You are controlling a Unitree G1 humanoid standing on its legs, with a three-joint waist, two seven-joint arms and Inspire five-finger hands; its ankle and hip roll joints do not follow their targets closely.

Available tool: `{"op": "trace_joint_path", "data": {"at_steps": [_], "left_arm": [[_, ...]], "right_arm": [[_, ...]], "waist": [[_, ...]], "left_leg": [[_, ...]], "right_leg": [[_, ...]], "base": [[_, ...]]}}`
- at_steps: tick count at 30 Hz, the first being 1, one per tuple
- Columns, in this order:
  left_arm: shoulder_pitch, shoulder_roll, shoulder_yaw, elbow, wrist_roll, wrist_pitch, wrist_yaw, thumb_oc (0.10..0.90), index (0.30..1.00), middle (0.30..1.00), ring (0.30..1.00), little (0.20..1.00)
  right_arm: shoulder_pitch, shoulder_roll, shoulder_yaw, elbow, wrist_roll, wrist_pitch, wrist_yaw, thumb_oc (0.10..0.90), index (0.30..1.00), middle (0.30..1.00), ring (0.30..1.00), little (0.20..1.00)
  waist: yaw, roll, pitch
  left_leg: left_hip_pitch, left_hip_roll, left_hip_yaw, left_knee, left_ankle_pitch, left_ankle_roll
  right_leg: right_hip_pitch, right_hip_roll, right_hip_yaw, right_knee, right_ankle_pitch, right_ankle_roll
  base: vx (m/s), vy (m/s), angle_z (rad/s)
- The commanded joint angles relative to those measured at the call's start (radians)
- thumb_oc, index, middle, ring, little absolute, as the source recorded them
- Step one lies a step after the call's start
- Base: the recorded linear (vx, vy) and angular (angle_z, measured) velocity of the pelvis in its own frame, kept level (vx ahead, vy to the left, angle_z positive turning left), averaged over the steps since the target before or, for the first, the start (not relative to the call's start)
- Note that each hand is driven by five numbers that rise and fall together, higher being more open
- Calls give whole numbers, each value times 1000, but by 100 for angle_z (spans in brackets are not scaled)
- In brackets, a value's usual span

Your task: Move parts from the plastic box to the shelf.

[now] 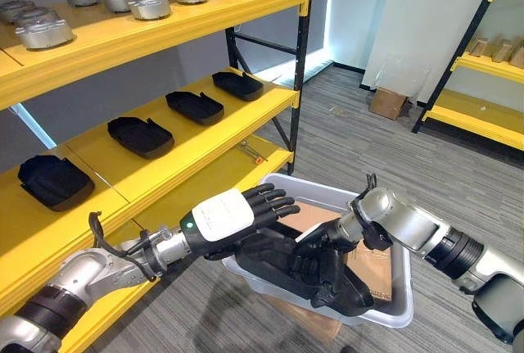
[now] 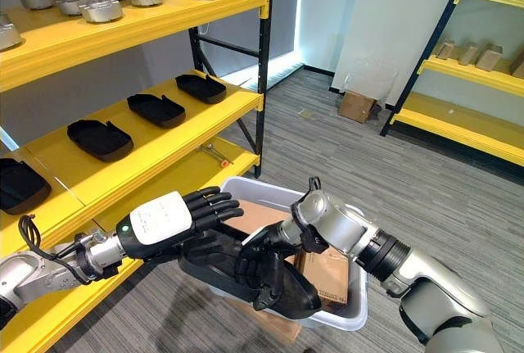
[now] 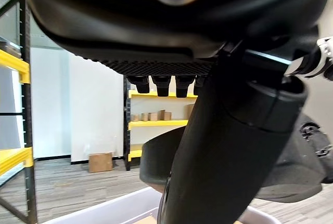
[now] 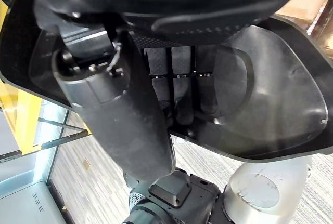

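A black moulded part (image 1: 352,291) hangs tilted over the white plastic box (image 1: 403,314). My right hand (image 1: 318,264) is shut on it, fingers curled inside its hollow (image 4: 182,86) and thumb (image 4: 119,109) on the near side. My left hand (image 1: 233,215), with a white cover on its back, reaches over the part's left end with fingers straight; in the left wrist view a gap shows between its fingers (image 3: 161,84) and the part (image 3: 296,174). Several like black parts (image 1: 141,136) lie in a row on the yellow shelf's middle level (image 1: 205,152).
Round metal parts (image 1: 151,6) stand on the top level. Brown cardboard (image 1: 372,267) lies inside the box. The shelf's black upright (image 1: 300,83) stands just behind the box. A second yellow rack (image 1: 483,66) and a cardboard carton (image 1: 389,103) are far right.
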Motion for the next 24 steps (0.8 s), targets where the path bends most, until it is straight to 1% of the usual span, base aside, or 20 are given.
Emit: {"op": "trace_joint_path", "data": {"at_steps": [1,2,6,9,11,12,13,14,16,17,20,21,24], "left_arm": [[-213,-22,-33,-108,-127,-63,133,900,1000,1000,1000,1000],[-234,-30,-47,-106,-113,-83,157,900,1000,1000,1000,1000],[-253,-52,-56,-112,-135,-87,175,900,1000,1000,1000,1000],[-282,-72,-74,-109,-110,-91,185,900,1000,1000,1000,1000],[-293,-76,-84,-112,-54,-110,219,900,1000,1000,1000,1000],[-294,-76,-86,-112,-32,-109,238,900,1000,1000,1000,1000],[-300,-75,-93,-111,39,-83,312,900,1000,1000,1000,1000],[-325,-73,-107,-103,50,-60,342,900,1000,1000,1000,1000],[-326,-73,-108,-102,51,-60,343,900,1000,1000,1000,1000],[-358,-87,-128,-90,37,-49,342,900,1000,1000,1000,1000],[-371,-98,-144,-88,24,-44,332,900,1000,1000,1000,1000],[-373,-103,-151,-84,-11,-27,292,900,1000,1000,1000,1000],[-373,-114,-154,-88,-41,-24,262,900,1000,1000,1000,1000]], "right_arm": [[-107,73,0,-39,32,-78,2,400,300,300,300,300],[-108,92,8,-41,20,-73,4,400,300,300,300,300],[-106,107,22,-34,2,-63,5,400,300,300,300,300],[-108,128,26,-15,-2,-69,8,400,300,300,300,300],[-115,135,32,-14,11,-60,-5,400,300,300,300,300],[-117,136,32,-14,13,-58,-7,400,300,300,300,300],[-125,143,39,-7,22,-58,-11,400,300,300,300,300],[-133,143,48,-8,28,-57,-4,400,300,300,300,300],[-133,143,47,-8,28,-57,-4,400,300,300,300,300],[-140,159,54,0,22,-50,2,400,300,300,300,300],[-144,165,65,7,27,-55,-2,400,300,300,300,300],[-145,168,67,7,28,-55,-4,400,300,300,300,300],[-148,174,70,16,33,-62,1,400,300,300,300,300]], "waist": [[2,-37,-34],[1,-36,-35],[2,-36,-37],[1,-39,-39],[1,-41,-40],[1,-41,-39],[1,-42,-40],[-3,-42,-42],[-2,-42,-42],[-5,-43,-46],[-4,-45,-47],[-4,-46,-48],[-4,-47,-48]], "left_leg": [[-13,33,-28,79,-80,37],[-13,32,-28,79,-80,37],[-11,32,-27,76,-79,36],[-11,32,-29,77,-80,37],[-12,33,-29,78,-80,37],[-12,33,-29,78,-80,37],[-11,34,-28,78,-80,35],[-9,35,-25,79,-81,35],[-9,35,-25,79,-81,35],[-6,35,-23,77,-81,36],[-6,37,-21,80,-81,34],[-6,38,-20,80,-81,34],[-6,37,-19,82,-83,34]], "right_leg": [[5,-106,27,44,-48,83],[4,-104,28,44,-48,82],[6,-103,27,44,-49,81],[5,-103,28,45,-49,80],[3,-103,29,48,-49,80],[3,-103,29,48,-49,80],[3,-104,29,48,-49,81],[4,-103,30,50,-51,80],[3,-104,31,51,-51,80],[6,-103,32,50,-52,79],[7,-103,32,51,-53,79],[8,-103,31,51,-54,78],[8,-102,30,51,-54,78]], "base": [[0,0,0],[0,0,0],[0,0,0],[0,0,0],[0,0,0],[0,0,0],[0,0,0],[0,0,0],[0,0,0],[0,0,0],[13,1,-1],[0,0,0],[0,0,0]]}}
